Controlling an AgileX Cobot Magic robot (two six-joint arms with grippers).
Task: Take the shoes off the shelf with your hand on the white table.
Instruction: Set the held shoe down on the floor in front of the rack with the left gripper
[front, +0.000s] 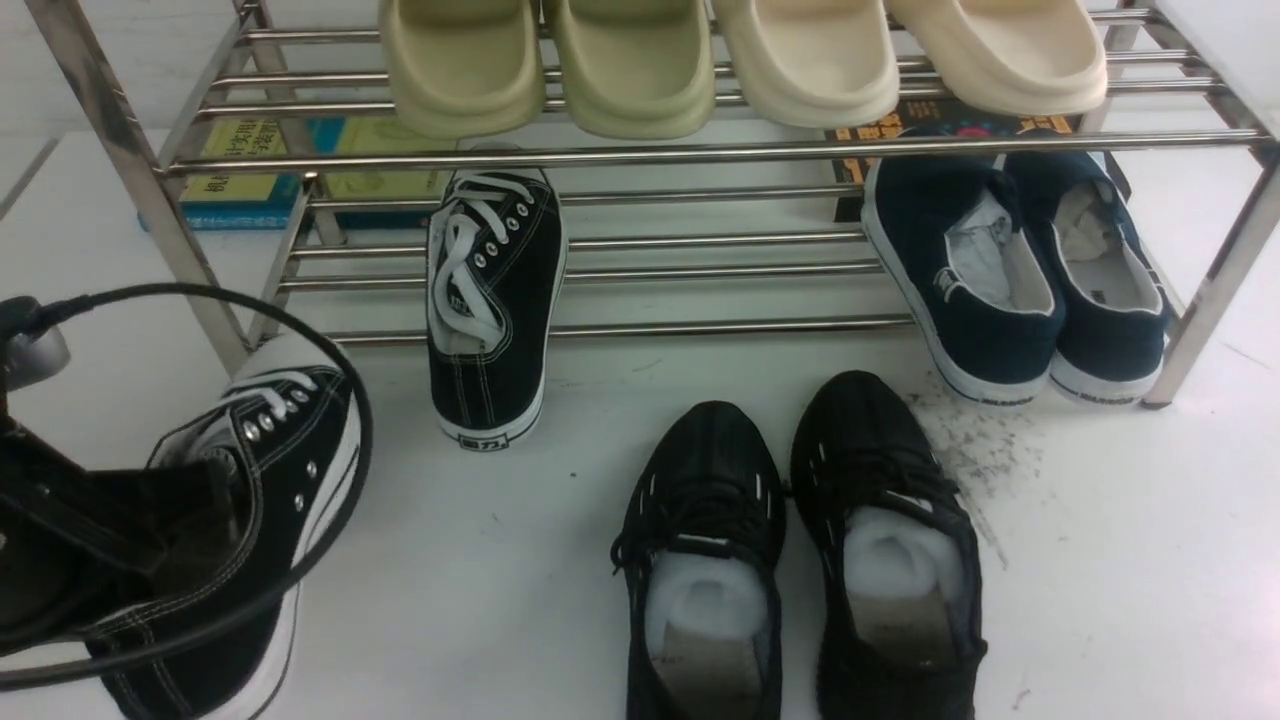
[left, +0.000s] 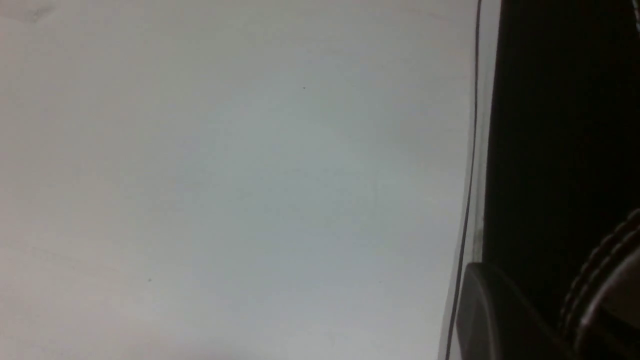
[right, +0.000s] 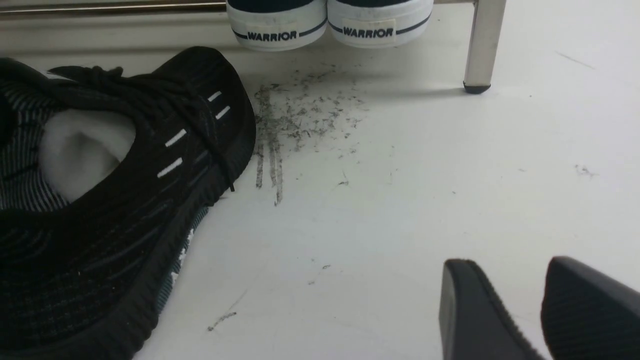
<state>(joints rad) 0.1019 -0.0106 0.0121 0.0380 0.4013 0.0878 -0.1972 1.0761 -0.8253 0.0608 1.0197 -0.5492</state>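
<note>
Because the left gripper (front: 185, 510) is pressed together on what looks like the heel collar of one black canvas sneaker (front: 290, 450), held tilted with its white toe toward the left leg of the shelf (front: 700, 152), the nearest risk is the hold itself. A thin pinch of soft canvas could let the shoe swing or slip before it lies flat on the bench (front: 500, 600). A black cable (front: 358, 400) loops round that sneaker, and I judge it could hook the toe or laces when the arm draws away, dragging the shoe along. In front of the shelf stand the all-black mesh sneakers (front: 700, 500), which are not wanted; a wide swing could knock them. The right gripper (right: 512, 265) hovers spread and empty over the bench in front of the shelf's right leg, near one mesh sneaker. Farther off, the second canvas sneaker (front: 495, 300) lies on the shelf's lower tier, heel out past the front rod and toe tucked under the upper tier's front rod. Lifted straight up, its laces or toe could catch that rod, so it likely has to come out forward. The navy slip-ons (front: 960, 290) at the right of that tier sit well apart from it. The pale slides (front: 640, 80) on the upper tier could be jolted if the shelf is bumped.
</note>
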